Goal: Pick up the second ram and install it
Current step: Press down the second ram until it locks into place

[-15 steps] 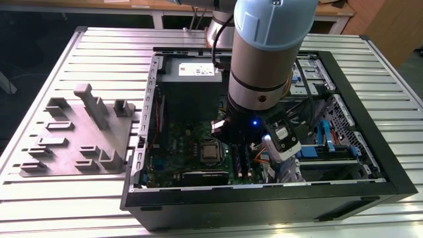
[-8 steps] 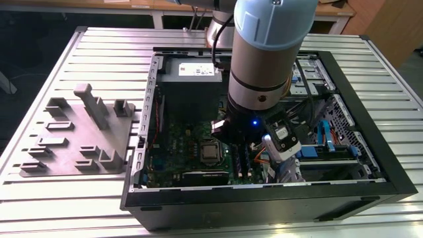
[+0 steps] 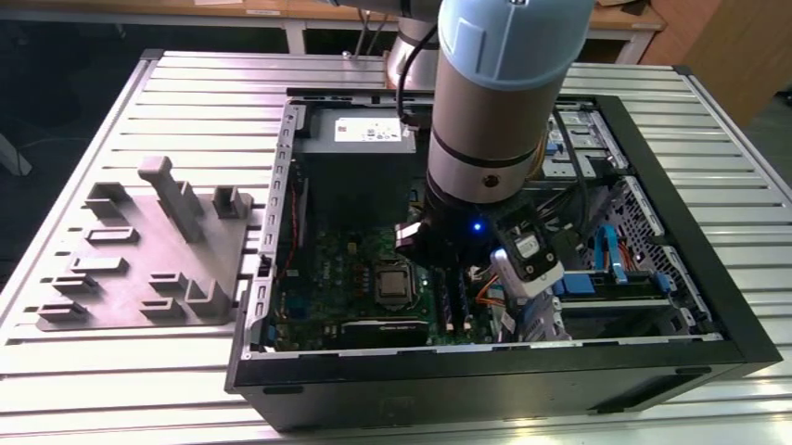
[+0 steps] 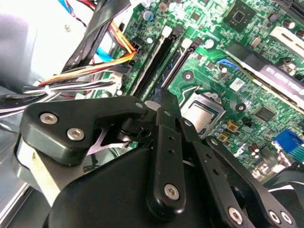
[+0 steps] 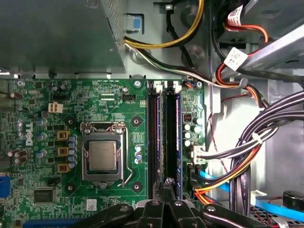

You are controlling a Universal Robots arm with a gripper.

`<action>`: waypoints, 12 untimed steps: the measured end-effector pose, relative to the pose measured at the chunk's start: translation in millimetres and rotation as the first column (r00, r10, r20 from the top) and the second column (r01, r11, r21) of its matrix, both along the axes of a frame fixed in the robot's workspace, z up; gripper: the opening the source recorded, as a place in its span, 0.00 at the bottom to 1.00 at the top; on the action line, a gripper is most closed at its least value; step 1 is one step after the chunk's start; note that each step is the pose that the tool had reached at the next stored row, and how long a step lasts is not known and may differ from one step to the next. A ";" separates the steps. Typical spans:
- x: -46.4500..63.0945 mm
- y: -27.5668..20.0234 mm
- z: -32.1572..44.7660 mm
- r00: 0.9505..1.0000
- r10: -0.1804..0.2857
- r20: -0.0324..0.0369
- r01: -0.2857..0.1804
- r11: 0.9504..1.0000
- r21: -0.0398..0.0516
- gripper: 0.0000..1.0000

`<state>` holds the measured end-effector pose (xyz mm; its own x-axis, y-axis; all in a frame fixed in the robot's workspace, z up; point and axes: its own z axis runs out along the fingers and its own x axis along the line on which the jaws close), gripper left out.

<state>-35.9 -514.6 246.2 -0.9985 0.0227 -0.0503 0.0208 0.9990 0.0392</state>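
Ribbed metal table [image 3: 185, 102] fills the room's middle. A big black open computer case [image 3: 495, 371] lies on it, taking up the centre and the exterior view's right. Over on the exterior view's left sits a grey plastic holder tray with upright blocks [image 3: 124, 269], well apart from the action.

The silver-and-blue robot arm [image 3: 495, 93] reaches straight down into the case, with its black gripper [image 3: 440, 255] low over the green motherboard [image 5: 118, 95].

In both wrist views the gripper's fingers [image 5: 166, 183] [image 4: 164, 97] are drawn together into one point, nothing visible between them. That point sits right at one end of the two long black plastic slots [image 5: 153, 142].

The second ram, a thin dark blue-green stick [image 5: 174, 142], stands edge-on in the slot farther from the square silver processor [image 5: 100, 156], lined up along its length. The fingertip is just beside its near end; can't tell if it's touching. A bundle of black, orange and blue cables [image 5: 247, 147] runs past on the slots' other side.
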 end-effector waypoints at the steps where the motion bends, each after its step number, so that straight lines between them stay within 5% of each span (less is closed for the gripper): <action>1: 0.0 2.3 0.3 1.000 0.000 0.000 0.000 1.000 0.000 0.10; 7: 0.0 17.8 1.0 1.000 0.000 0.000 0.000 1.000 0.000 0.10; 12: 0.0 18.8 9.4 1.000 0.000 0.000 0.000 1.000 0.000 0.10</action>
<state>-35.9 -495.8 255.6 -0.9985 0.0227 -0.0504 0.0207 0.9990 0.0393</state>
